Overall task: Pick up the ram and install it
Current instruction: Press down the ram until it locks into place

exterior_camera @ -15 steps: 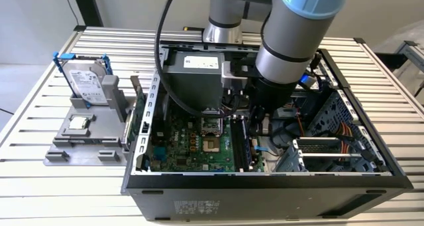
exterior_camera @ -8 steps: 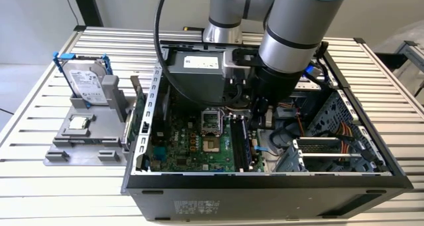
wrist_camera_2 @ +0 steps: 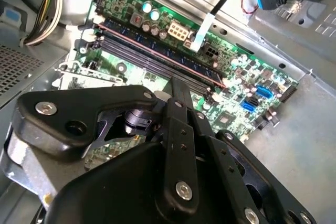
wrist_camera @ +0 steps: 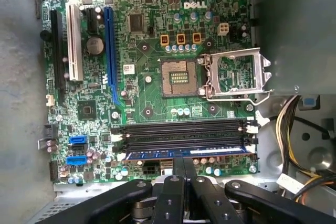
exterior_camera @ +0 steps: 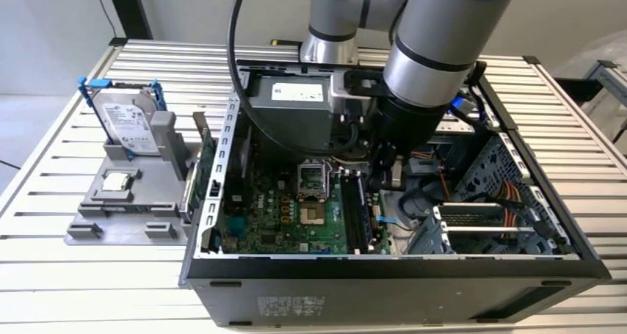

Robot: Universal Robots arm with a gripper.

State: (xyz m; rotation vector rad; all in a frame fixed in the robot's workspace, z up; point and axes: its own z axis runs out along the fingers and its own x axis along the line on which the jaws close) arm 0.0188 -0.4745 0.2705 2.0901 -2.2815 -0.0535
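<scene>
1. Nearest to us in both wrist views is the black gripper (wrist_camera: 184,162) (wrist_camera_2: 176,83). Its two fingers (wrist_camera: 175,182) are drawn together with no gap between them, and nothing is clamped between them.
2. The fingertips come down near the ram (wrist_camera: 157,154). It stands on edge in the memory slot closest to the gripper, with a blue strip showing along its side. The tips are near the middle of its length but do not meet its upper edge; they are held above the board.
3. Just beyond the ram lie the other memory slots (wrist_camera: 184,132), dark, parallel to it and with nothing in them.
4. Farther across the green motherboard (wrist_camera: 152,95) we see the bare processor socket (wrist_camera: 178,77). Its metal retaining frame (wrist_camera: 236,74) is swung open beside it.
5. Farther still, a long blue expansion slot (wrist_camera: 109,51) and a white one (wrist_camera: 74,40) run crosswise to the ram.
6. In the exterior view, the arm reaches down into the open computer case (exterior_camera: 392,275), with the gripper (exterior_camera: 377,174) low over the board.
7. Outside the case, toward the exterior view's left, a grey holder (exterior_camera: 128,216) sits on the slatted table (exterior_camera: 59,275). It carries a hard drive (exterior_camera: 129,125) upright in a blue frame and a small square processor chip (exterior_camera: 117,180).
</scene>
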